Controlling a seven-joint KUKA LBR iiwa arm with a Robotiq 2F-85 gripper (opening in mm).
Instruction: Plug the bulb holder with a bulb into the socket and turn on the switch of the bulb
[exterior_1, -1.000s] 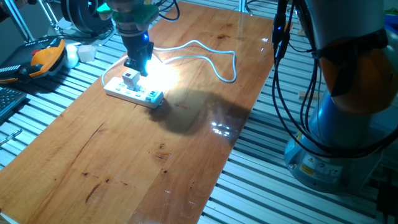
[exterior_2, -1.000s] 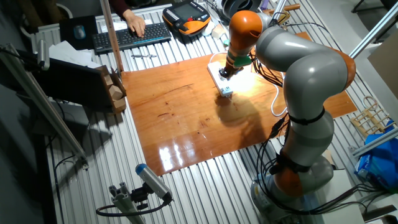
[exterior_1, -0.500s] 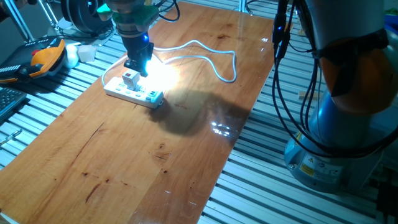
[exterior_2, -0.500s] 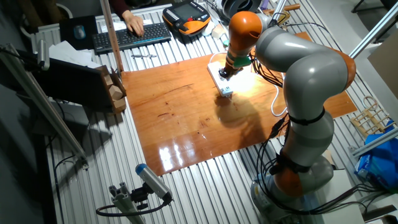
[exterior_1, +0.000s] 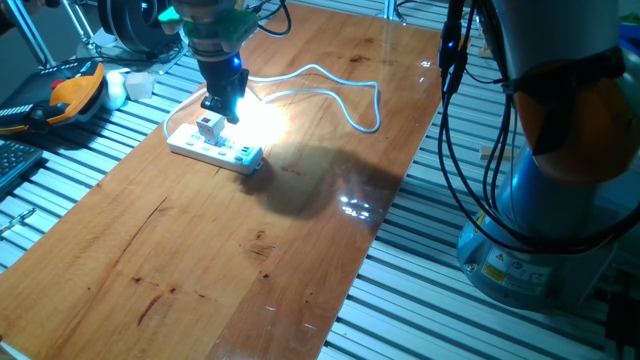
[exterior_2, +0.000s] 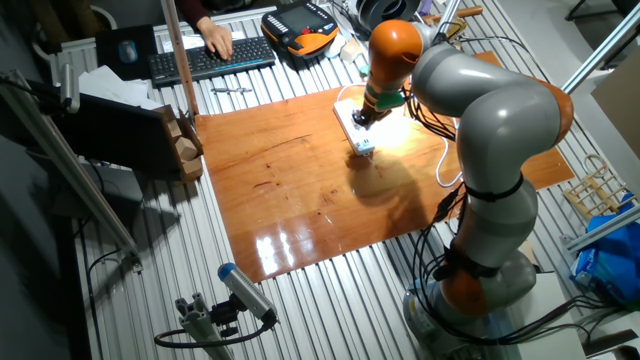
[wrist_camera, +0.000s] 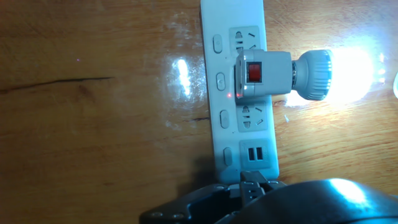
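The bulb holder sits plugged into the socket, a long white power strip lying on the wooden table. Its red switch faces up and the bulb glows brightly. In one fixed view the holder stands on the strip with my gripper just above and beside it. In the hand view my gripper shows at the bottom edge, fingertips together, holding nothing, over the strip's end. The other fixed view shows the gripper over the strip.
The strip's white cable loops across the table behind it. An orange teach pendant and a white cup lie off the table's left. A keyboard with a person's hand is at the far side.
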